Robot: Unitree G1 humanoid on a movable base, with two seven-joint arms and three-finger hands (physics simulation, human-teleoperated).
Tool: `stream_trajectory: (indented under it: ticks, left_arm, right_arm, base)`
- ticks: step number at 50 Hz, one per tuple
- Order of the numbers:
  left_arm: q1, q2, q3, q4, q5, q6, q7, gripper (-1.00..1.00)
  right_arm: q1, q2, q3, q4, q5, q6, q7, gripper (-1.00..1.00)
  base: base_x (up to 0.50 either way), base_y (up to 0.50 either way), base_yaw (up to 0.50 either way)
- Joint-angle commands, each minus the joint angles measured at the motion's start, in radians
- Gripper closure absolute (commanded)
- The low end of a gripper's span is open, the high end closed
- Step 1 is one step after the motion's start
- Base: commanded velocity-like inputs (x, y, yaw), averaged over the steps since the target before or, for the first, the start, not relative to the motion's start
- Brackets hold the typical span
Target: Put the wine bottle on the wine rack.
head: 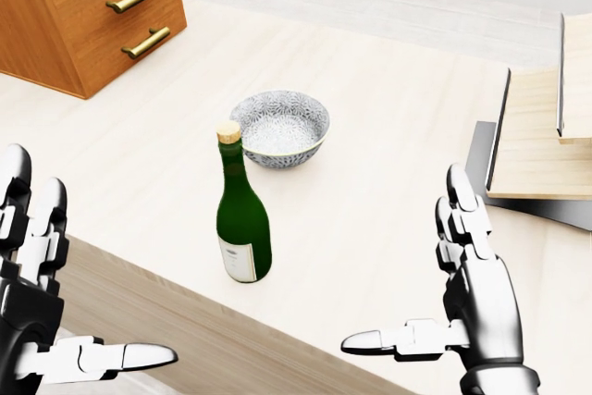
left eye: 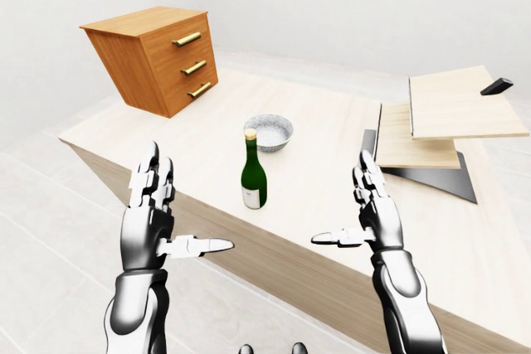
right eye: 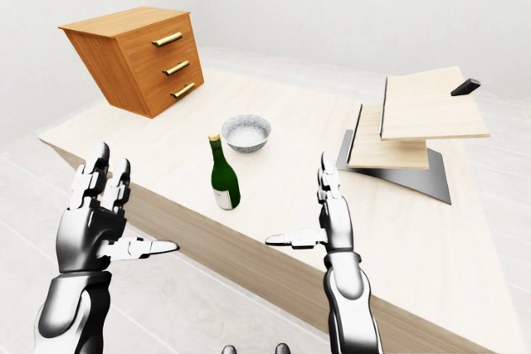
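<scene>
One wine bottle (head: 242,224) stands upright on the pale wooden bench (head: 388,99), near the bench's near edge. Its glass is dark green and glossy, with a round body that narrows through sloped shoulders into a slim neck. A tan, cork-coloured cap closes the top. Low on the body sits a white paper label edged by a thin line; the marks on it are too small to read.

Just beyond the bottle, toward the top of the head view, rests a round bowl (head: 279,128) with a fine grey-and-white pattern on its wall and a pale inside. Further beyond the bottle and to its left stands a chest of drawers (left eye: 158,57) in warm orange-brown wood, tilted in the view, with three brass bar handles. Right of the bottle, well apart from it, is the wine rack (left eye: 436,130): flat light-wood boards stacked at a slant over a dark grey base plate, with a small black block near the upper board's far corner.

Both hands are silver and black, jointed, and hover nearer the camera than the bottle, touching nothing. The left hand (head: 42,307) is spread, fingers up and thumb pointing toward the bottle's side. The right hand (head: 458,307) is spread likewise, thumb pointing left.
</scene>
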Motion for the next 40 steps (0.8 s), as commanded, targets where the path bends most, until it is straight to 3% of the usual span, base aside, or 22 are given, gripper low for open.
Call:
stream_trajectory:
  ticks: [1,16,28,40]
  left_arm:
    - [-0.005,0.001,0.006,0.019,0.000,0.000,-0.004,-1.00]
    - [-0.039,0.014,0.028,0.051,-0.014,0.000,-0.006,-1.00]
    - [-0.034,0.010,0.036,0.037,-0.023,0.000,-0.011,-1.00]
    - [-0.025,0.009,0.044,0.040,-0.030,0.000,-0.021,-1.00]
  right_arm:
    - [-0.007,0.000,0.009,0.000,0.000,0.000,-0.001,-1.00]
    - [-0.037,0.002,0.030,0.029,0.002,0.000,-0.006,-1.00]
    - [-0.036,0.000,0.055,0.022,-0.022,0.000,-0.009,-1.00]
    - [-0.041,0.003,0.062,0.020,-0.020,0.000,-0.014,-1.00]
  base:
    - [0.00,0.00,0.00]
    - [0.00,0.00,0.00]
    - [0.43,0.22,0.00]
    - [0.03,0.02,0.00]
